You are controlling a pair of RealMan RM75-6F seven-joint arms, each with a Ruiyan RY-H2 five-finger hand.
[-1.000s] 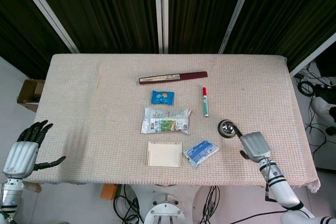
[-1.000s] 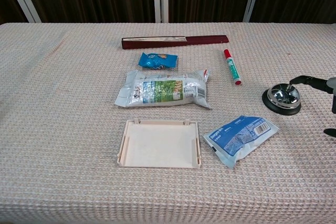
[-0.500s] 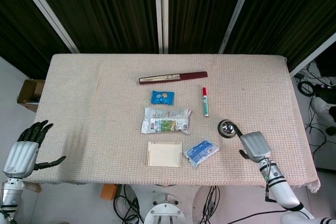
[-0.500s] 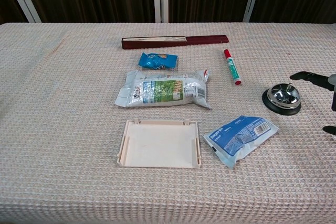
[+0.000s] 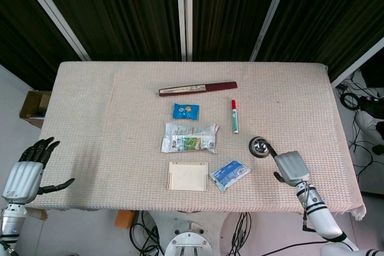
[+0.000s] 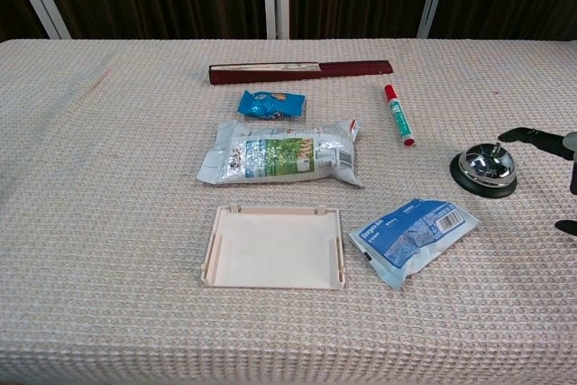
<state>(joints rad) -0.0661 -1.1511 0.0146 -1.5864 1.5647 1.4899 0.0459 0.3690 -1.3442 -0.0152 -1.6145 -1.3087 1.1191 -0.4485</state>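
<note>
The left hand (image 5: pixel 24 175) hangs off the bench (image 5: pixel 90 106) edge, fingers spread, holding nothing (only the head view shows it). The bell (image 6: pixel 484 169) sits near the right. The right hand (image 5: pixel 289 166) is just beside it, empty, one finger (image 6: pixel 532 137) reaching by the bell.

The right hand (image 5: pixel 289 166) hovers at the table's (image 5: pixel 108 106) four o'clock, index finger out, other fingers curled, one fingertip reaching the silver bell (image 5: pixel 259 146) at its ten o'clock; the left hand (image 5: pixel 25 172) hangs open off the table's eight o'clock corner
</note>
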